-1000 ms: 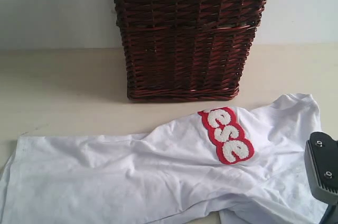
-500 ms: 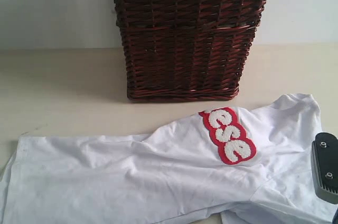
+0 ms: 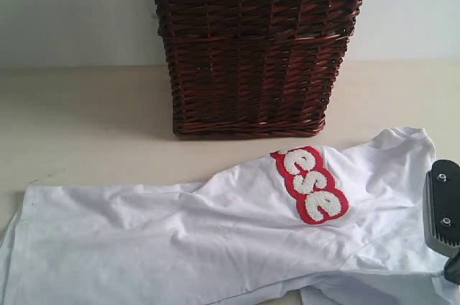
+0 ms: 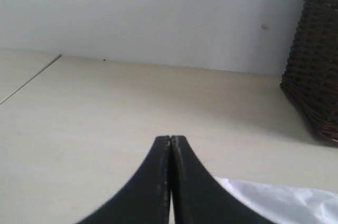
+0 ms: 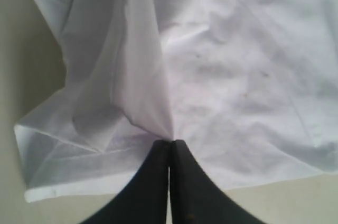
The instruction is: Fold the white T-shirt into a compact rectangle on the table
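Reaching high over the tabletop (image 4: pixel 95 113), apart from the wicker basket (image 3: pixel 253 53), the left gripper (image 4: pixel 170 139) has its fingers (image 4: pixel 152 182) pressed together beside an edge of the white T-shirt (image 4: pixel 280 203). The shirt lies wrinkled in front of the basket, red-outlined letters (image 3: pixel 310 184) facing up. Front-right of the basket, the right gripper (image 5: pixel 170 143) has its fingers clamped on a tented fold of shirt.

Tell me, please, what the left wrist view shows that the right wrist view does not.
Only the left wrist view shows the wicker basket, the wall and the left tool, shut on nothing. Only the right wrist view shows the right tool, shut on a gathered pleat of the white T-shirt. Both show the table and part of the shirt.
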`<state>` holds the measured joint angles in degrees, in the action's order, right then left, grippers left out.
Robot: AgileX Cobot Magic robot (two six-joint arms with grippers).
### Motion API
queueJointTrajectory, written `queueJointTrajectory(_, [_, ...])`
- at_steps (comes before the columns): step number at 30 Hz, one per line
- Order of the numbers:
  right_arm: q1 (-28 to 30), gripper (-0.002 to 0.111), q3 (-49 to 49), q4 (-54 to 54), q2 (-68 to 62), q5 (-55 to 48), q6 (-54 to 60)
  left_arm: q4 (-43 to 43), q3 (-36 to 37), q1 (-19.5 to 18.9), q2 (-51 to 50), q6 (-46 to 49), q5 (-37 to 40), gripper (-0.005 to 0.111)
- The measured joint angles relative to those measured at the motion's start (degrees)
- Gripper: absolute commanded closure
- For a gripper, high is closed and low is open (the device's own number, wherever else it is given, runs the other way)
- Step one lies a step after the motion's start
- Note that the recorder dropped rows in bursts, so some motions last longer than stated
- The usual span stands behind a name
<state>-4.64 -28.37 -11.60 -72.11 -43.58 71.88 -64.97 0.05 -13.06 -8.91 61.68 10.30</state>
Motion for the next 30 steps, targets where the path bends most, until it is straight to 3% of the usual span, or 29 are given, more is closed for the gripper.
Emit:
queueJointTrajectory(15, [0.0, 0.108, 0.0, -5.2, 7.0, 7.0, 3.3, 0.0, 0.0, 0.0, 0.0, 0.0, 0.1, 0.107])
queueJointTrajectory(30, [0.0, 0.108, 0.1, -19.8, -1.0, 18.4, 26.7, 0.0, 0.0, 0.0, 0.0, 0.0, 0.3, 0.107])
